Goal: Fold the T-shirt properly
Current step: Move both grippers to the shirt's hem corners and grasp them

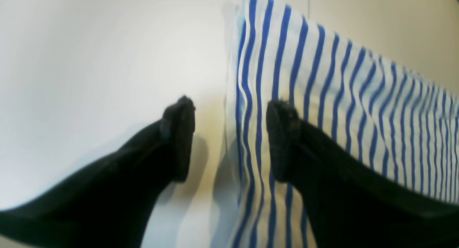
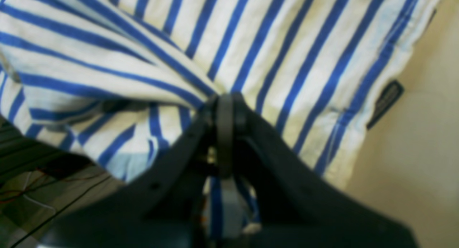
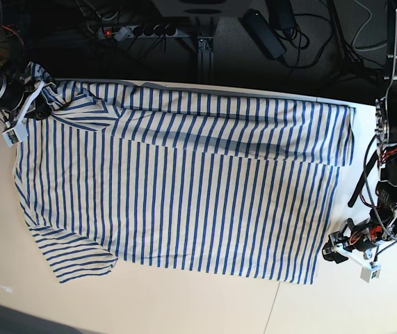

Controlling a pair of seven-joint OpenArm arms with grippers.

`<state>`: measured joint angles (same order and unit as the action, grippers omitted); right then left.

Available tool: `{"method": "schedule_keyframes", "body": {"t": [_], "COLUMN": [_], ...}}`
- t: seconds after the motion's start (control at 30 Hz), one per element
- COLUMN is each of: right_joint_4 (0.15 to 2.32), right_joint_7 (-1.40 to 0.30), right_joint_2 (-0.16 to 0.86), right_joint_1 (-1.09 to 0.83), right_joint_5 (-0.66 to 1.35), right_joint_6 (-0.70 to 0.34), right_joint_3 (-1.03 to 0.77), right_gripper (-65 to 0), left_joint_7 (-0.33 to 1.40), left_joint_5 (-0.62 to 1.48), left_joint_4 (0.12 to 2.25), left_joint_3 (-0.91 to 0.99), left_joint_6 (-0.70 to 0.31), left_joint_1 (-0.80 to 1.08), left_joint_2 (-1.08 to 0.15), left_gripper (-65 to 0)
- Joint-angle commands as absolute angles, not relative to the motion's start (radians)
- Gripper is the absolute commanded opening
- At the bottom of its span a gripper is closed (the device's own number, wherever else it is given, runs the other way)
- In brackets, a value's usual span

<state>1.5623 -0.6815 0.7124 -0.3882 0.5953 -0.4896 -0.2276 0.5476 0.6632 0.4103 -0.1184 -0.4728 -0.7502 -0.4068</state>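
Striped T-shirt (image 3: 184, 188) lies flat on the table (image 3: 184, 306), far long edge folded over. Right gripper (image 2: 225, 101) is clamped on cloth at the sleeve end; left gripper (image 1: 229, 133) gapes empty astride the hem corner. Next, it should close there

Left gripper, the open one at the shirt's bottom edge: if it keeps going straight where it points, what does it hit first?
Probably the hem edge of the white, blue-striped cloth T-shirt: the open left gripper straddles it, pale table under one finger. Depth is unclear.
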Motion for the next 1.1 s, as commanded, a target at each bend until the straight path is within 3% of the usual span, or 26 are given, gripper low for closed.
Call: {"method": "schedule_keyframes", "body": {"t": [0.0, 0.67, 0.77, 0.87, 0.9, 1.07], "right_joint_4": [1.571, 1.571, 1.571, 1.571, 1.571, 1.613], "right_joint_7": [-0.686, -0.688, -0.685, -0.680, -0.675, -0.641], "right_joint_2": [0.734, 0.733, 0.733, 0.734, 0.734, 0.733], "right_joint_1": [-0.386, -0.386, -0.385, -0.385, -0.385, -0.376], "right_joint_5": [0.590, 0.591, 0.591, 0.591, 0.591, 0.595], "right_joint_6": [-0.550, -0.550, -0.550, -0.550, -0.550, -0.550], "right_joint_3": [-0.238, -0.238, -0.238, -0.238, -0.238, -0.251], "right_gripper": [-65.0, -65.0, -65.0, -65.0, -65.0, -65.0], "left_joint_7": [0.527, 0.446, 0.392, 0.358, 0.359, 0.359], "left_joint_5": [0.677, 0.619, 0.582, 0.558, 0.553, 0.530], "left_joint_4": [0.398, 0.326, 0.326, 0.326, 0.326, 0.326], "left_joint_3": [-0.115, -0.115, -0.115, -0.115, -0.115, -0.115], "left_joint_6": [-0.485, -0.490, -0.490, -0.491, -0.491, -0.533], "left_joint_1": [-0.798, -0.778, -0.778, -0.778, -0.778, -0.778], "left_joint_2": [-0.415, -0.274, -0.275, -0.275, -0.274, -0.275], "left_gripper": [-29.6, -30.2, -38.7, -61.7, -65.0, -65.0]}}
